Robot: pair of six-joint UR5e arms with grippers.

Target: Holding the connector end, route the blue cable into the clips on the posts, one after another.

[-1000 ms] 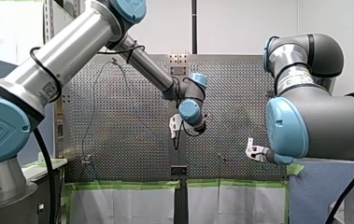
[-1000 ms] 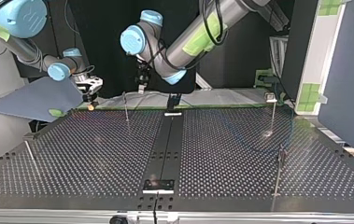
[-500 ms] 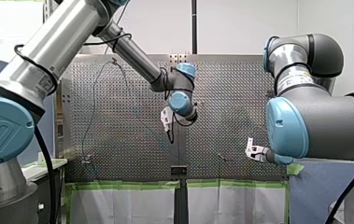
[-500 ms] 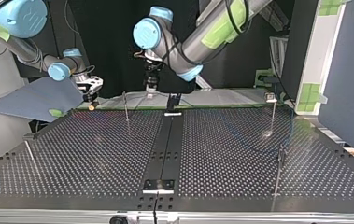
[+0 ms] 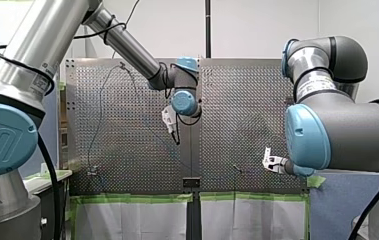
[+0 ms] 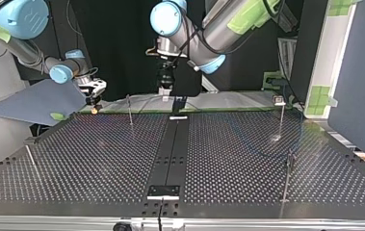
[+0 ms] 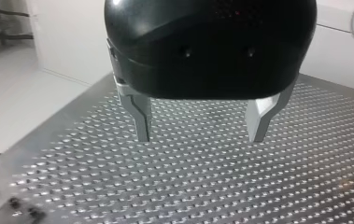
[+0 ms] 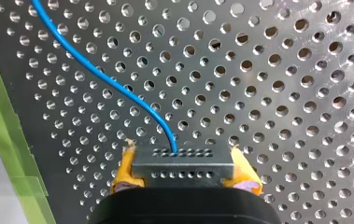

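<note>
Yellow pads (image 8: 122, 171) of the right claw (image 8: 184, 161) clamp the grey connector (image 8: 184, 171); the blue cable (image 8: 104, 80) runs ahead from it over the perforated table (image 8: 277, 93). Left claw (image 7: 201, 127): metal fingers (image 7: 140, 116) wide apart above the table

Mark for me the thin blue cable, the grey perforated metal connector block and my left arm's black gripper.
thin blue cable (image 8: 123, 93), right wrist view, middle of its visible run.
grey perforated metal connector block (image 8: 184, 164), right wrist view, its front face.
black left gripper (image 7: 200, 137), left wrist view, midway between its metal fingertips.
</note>
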